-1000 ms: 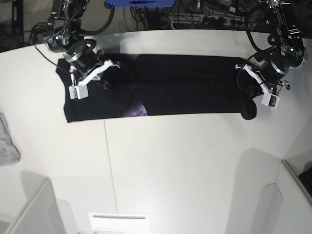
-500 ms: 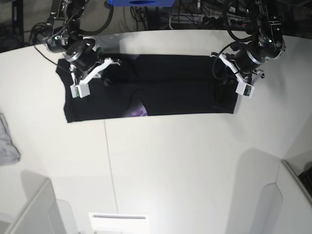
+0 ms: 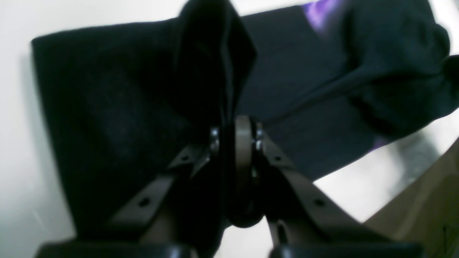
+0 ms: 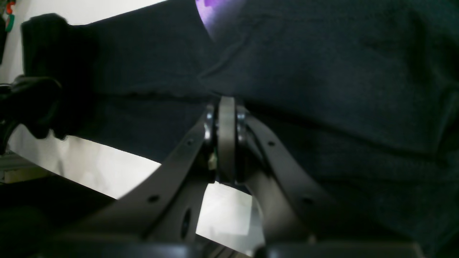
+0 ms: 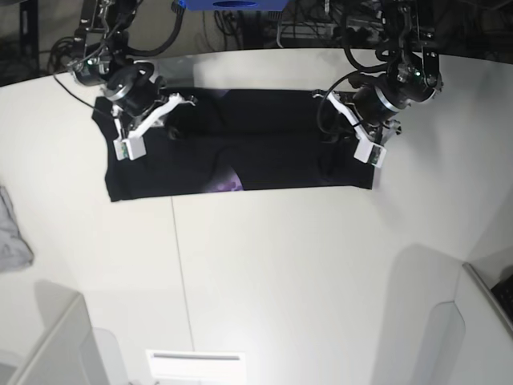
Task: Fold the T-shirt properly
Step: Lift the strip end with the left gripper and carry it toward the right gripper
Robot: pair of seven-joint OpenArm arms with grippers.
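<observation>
White table (image 5: pixel 280 265), black T-shirt (image 5: pixel 264 152) lying long across it. My left gripper (image 3: pixel 235 134) pinches its raised edge; my right gripper (image 4: pixel 222 118) is closed tight over the cloth, grip unclear

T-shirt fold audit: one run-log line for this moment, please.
left gripper: shut on T-shirt end, lifted | right gripper: shut over shirt | small grey cloth: aside

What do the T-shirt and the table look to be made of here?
T-shirt: soft knit fabric, probably cotton, matte black; it drapes and bunches where the left claw pinches it, and purple print peeks out at a fold.
Table: smooth white hard surface, likely laminate, with a faint sheen and a thin seam.
</observation>
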